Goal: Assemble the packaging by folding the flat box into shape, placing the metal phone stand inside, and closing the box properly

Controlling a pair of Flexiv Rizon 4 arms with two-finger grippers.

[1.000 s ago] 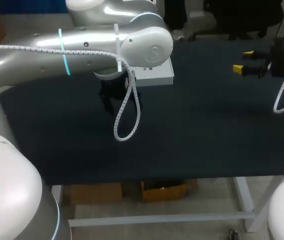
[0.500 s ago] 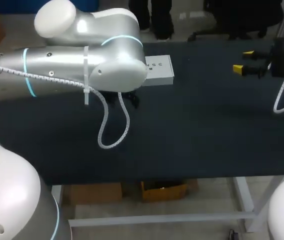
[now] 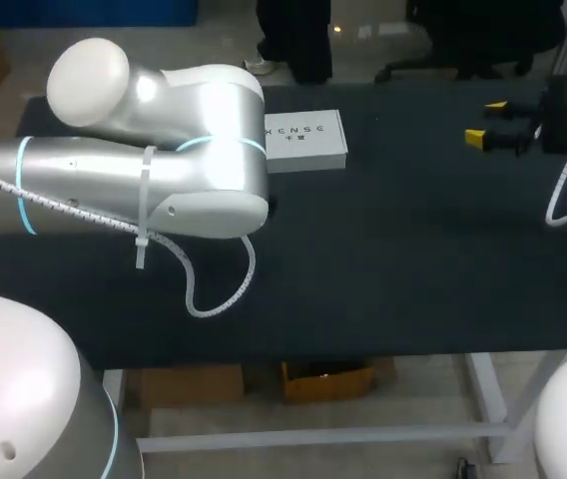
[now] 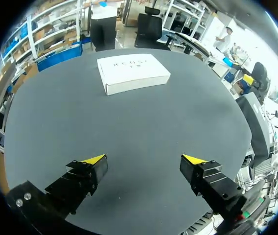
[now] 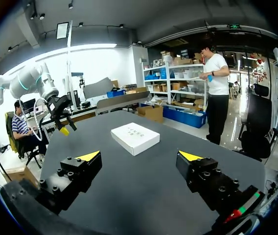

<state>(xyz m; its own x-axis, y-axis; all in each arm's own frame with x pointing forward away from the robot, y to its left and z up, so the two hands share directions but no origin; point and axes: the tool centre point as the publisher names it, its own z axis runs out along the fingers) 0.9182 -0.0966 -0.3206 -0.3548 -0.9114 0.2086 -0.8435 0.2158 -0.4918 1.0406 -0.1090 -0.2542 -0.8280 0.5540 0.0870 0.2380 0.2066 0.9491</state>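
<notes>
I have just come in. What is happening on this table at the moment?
Nothing is being handled at this moment. A white box lies on the far part of the black table, and it looks closed. The left gripper is open and empty above the table, with the box ahead of it. The right gripper is also open and empty, apart from the box.

The desk [image 3: 393, 269] is a wide, flat piece with a matt top of dark charcoal that takes almost no shine. Its near edge runs straight across the head view. Under that edge stands a pale metal frame [image 3: 313, 436], with a slanted leg [image 3: 485, 397] at the right. In both wrist views the top lies smooth and evenly lit from above.
</notes>
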